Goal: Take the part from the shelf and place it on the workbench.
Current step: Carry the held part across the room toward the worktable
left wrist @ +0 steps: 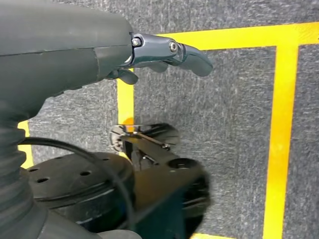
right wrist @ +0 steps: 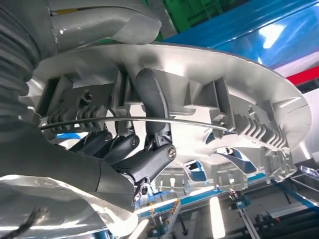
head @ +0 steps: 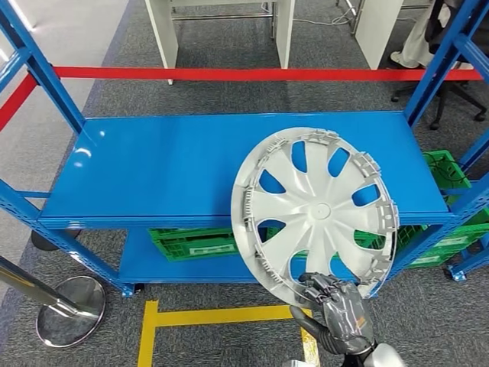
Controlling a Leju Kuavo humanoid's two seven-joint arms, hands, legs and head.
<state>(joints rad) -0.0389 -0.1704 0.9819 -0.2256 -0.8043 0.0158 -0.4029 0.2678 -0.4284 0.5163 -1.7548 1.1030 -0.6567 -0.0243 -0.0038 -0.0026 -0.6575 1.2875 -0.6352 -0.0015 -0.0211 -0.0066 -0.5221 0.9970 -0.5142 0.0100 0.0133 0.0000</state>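
Note:
A silver wheel cover (head: 314, 210) with curved spokes hangs tilted in front of the blue shelf (head: 173, 164), over its front right edge. My right hand (head: 337, 310) grips the cover's near rim from below. In the right wrist view the dark fingers (right wrist: 152, 99) hook over the inner rim and wire ring of the wheel cover (right wrist: 240, 94), with the thumb on the outer face. My left hand (left wrist: 165, 52) hangs over the carpet, fingers held straight and holding nothing.
Green crates (head: 193, 243) sit on the lower shelf level and at the right (head: 447, 172). Blue uprights (head: 432, 73) flank the shelf. A stanchion base (head: 72, 310) stands at the lower left. Yellow floor tape (head: 219, 315) marks the carpet near me.

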